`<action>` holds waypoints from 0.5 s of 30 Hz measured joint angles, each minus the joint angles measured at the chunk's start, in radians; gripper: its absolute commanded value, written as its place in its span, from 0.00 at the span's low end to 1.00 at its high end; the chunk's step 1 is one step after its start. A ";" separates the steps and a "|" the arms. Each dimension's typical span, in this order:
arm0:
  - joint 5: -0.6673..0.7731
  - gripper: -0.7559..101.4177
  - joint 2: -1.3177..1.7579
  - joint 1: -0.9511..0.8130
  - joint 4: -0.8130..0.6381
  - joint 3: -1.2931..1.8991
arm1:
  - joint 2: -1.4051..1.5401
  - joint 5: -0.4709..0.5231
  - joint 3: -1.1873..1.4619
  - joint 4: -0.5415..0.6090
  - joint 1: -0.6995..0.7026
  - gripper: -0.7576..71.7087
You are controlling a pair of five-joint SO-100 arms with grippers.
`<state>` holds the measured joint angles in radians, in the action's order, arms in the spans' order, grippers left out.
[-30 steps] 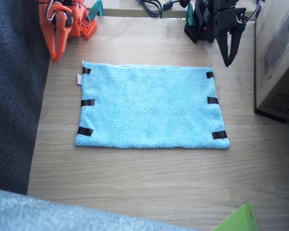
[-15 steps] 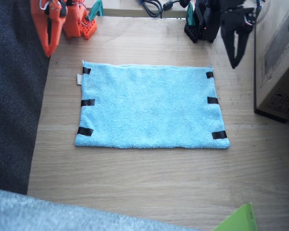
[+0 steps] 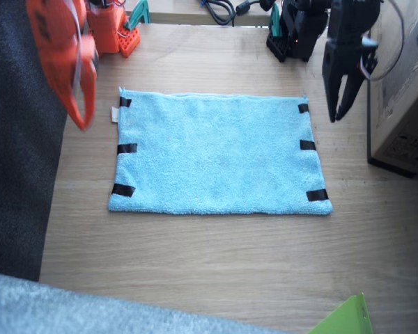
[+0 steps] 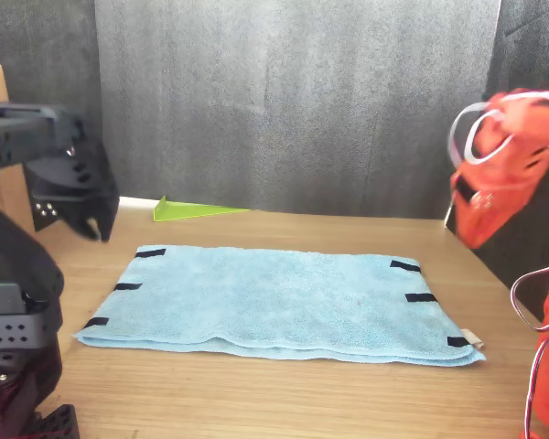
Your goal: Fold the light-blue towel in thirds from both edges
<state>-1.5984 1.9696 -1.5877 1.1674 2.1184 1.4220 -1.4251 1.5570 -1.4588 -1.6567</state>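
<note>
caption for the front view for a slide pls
Light-blue towel lies flat on the table; both arms raised, nothing gripped.

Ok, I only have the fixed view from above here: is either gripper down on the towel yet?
Observer: No. In the front view the left gripper hangs clear above the table, out past one short edge of the towel.
Operator: And the right gripper?
Observer: Also up in the air. The right gripper is beyond the other short edge, touching nothing, and too blurred to read how its jaws stand.
Operator: Is the towel lying flat?
Observer: Mostly. From the side, the long edge nearest the arm bases shows a slight ripple near its middle; the rest lies flat on the wood.
</note>
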 measured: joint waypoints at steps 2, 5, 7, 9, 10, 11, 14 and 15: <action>-0.005 0.20 0.017 -0.002 0.000 0.008 | -0.035 -0.012 0.000 -0.002 -0.023 0.28; -0.020 0.21 0.067 0.006 0.006 0.051 | -0.052 -0.020 -0.002 -0.002 -0.049 0.29; -0.031 0.22 0.097 0.008 0.015 0.069 | -0.054 -0.031 -0.002 -0.002 -0.054 0.30; -0.037 0.22 0.115 0.008 0.017 0.084 | -0.054 -0.034 -0.002 -0.002 -0.051 0.30; -0.037 0.22 0.118 0.008 0.023 0.084 | -0.054 -0.034 -0.002 -0.006 -0.055 0.30; -0.037 0.22 0.120 0.008 0.031 0.084 | -0.054 -0.034 -0.002 -0.011 -0.060 0.30; -0.037 0.22 0.121 0.008 0.037 0.084 | -0.054 -0.035 0.034 -0.008 -0.074 0.30; -0.037 0.22 0.121 0.008 0.037 0.084 | -0.054 -0.035 0.052 -0.015 -0.075 0.30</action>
<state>-1.6352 2.0908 -1.5800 1.2042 2.2028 1.3683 -1.4603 1.6091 -1.4742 -1.7319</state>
